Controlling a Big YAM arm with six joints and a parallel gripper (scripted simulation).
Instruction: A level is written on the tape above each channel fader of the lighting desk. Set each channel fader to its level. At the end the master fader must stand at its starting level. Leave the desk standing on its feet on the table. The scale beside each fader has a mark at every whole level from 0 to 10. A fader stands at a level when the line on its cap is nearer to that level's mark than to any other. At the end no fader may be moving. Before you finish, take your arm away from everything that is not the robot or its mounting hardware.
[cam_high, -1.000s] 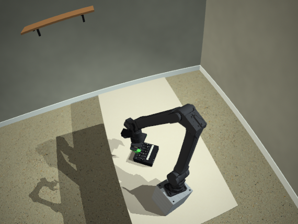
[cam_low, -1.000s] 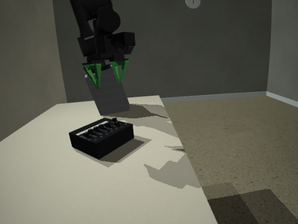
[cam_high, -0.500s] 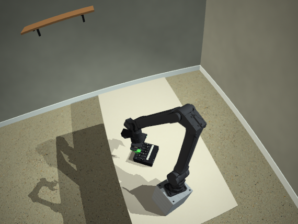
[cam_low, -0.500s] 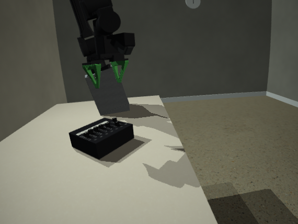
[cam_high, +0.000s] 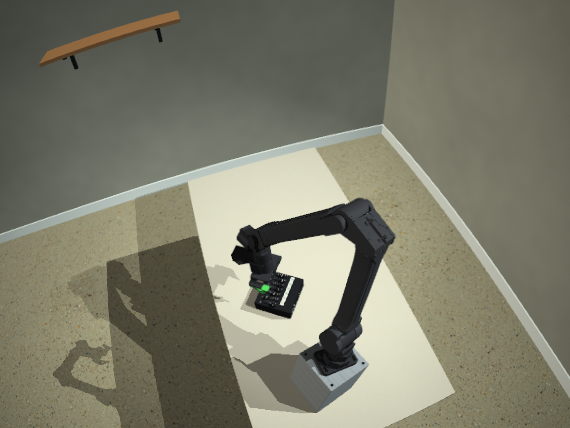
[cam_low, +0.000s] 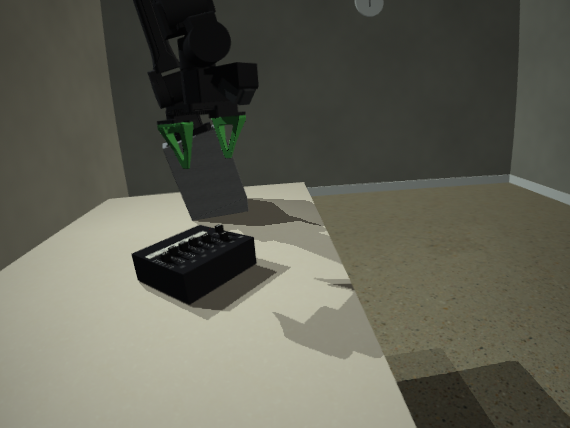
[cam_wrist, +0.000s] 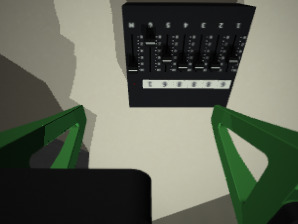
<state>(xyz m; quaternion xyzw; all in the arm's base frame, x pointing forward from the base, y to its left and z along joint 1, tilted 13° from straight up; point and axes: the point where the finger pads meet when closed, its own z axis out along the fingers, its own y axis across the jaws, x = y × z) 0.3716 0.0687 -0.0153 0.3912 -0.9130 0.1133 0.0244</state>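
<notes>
Hovering above the counter (cam_high: 270, 200) (cam_low: 125, 340) (cam_wrist: 150, 135), the jaws (cam_high: 260, 287) (cam_low: 207, 162) stand wide apart, holding 0 things. The lighting desk (cam_high: 295, 300) (cam_low: 220, 272) (cam_wrist: 175, 97) sits beneath, near the counter's long edge; channel fader 6 (cam_wrist: 150, 43) stands farthest from the white tape (cam_high: 287, 291) (cam_low: 175, 245) (cam_wrist: 186, 84).

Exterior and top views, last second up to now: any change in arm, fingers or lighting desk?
No visible change. The arm holds its pose, the open fingers have taken and released nothing, and the lighting desk stays put. Fader caps are too small in the earlier pictures to compare.
</notes>
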